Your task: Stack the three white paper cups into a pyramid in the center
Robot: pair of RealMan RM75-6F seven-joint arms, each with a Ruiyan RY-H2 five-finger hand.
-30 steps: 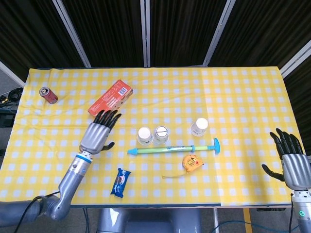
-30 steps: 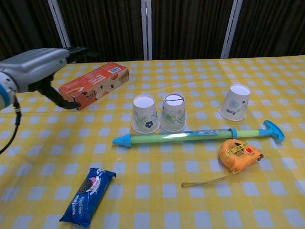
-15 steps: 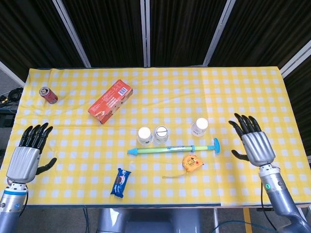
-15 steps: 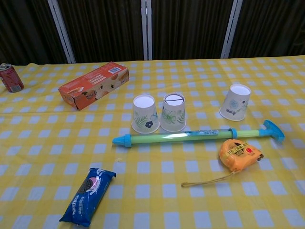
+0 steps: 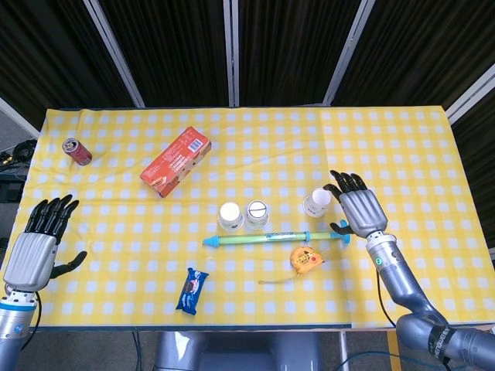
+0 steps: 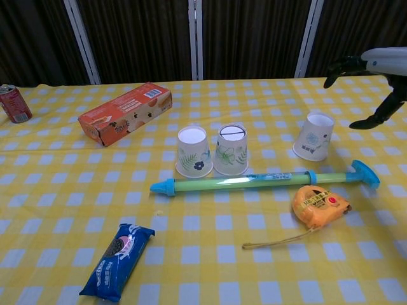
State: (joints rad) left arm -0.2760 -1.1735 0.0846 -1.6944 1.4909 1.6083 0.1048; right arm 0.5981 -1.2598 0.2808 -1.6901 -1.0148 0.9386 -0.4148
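Three white paper cups stand upside down on the yellow checked table. Two of them touch side by side at the centre, also in the chest view. The third cup stands apart to their right. My right hand hovers just right of that third cup, fingers spread, holding nothing. My left hand is at the table's left edge, fingers spread and empty; the chest view does not show it.
A green and blue pump tube lies just in front of the cups, an orange tape measure below it. A red biscuit box, a soda can and a blue cookie packet lie to the left.
My left hand pulled back from beside the red box to the left table edge. My right hand moved in from the right edge to just beside the third cup.
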